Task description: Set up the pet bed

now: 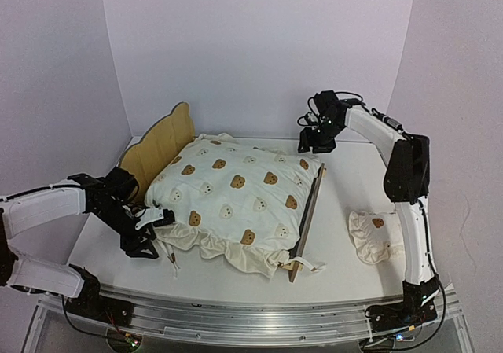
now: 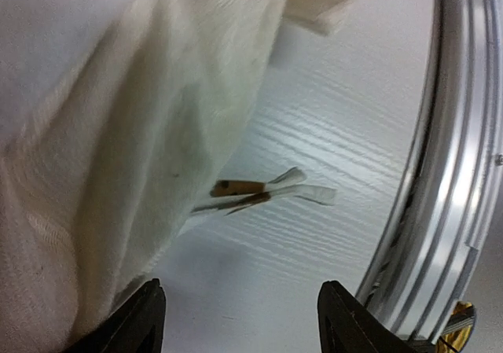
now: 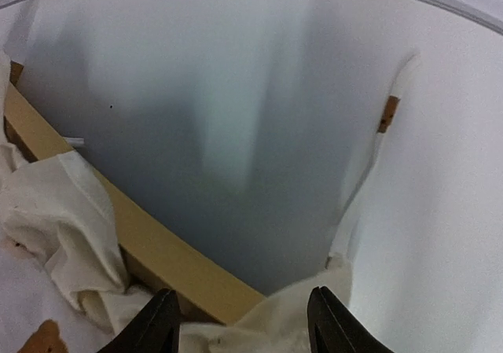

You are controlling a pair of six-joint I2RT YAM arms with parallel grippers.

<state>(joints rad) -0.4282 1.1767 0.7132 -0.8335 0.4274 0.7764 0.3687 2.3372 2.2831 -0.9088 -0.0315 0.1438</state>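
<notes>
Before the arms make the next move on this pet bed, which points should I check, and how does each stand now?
1. The cushion covers the pet bed: ok.
2. The pillow is on the bed: not ok; it lies on the table, to the bed's right.
3. The tie is fastened: not ok; it lies loose on the table.
4. The left gripper is empty: ok, open beside the cushion.
5. The right gripper is empty: ok, open over the bed's far right corner.
</notes>
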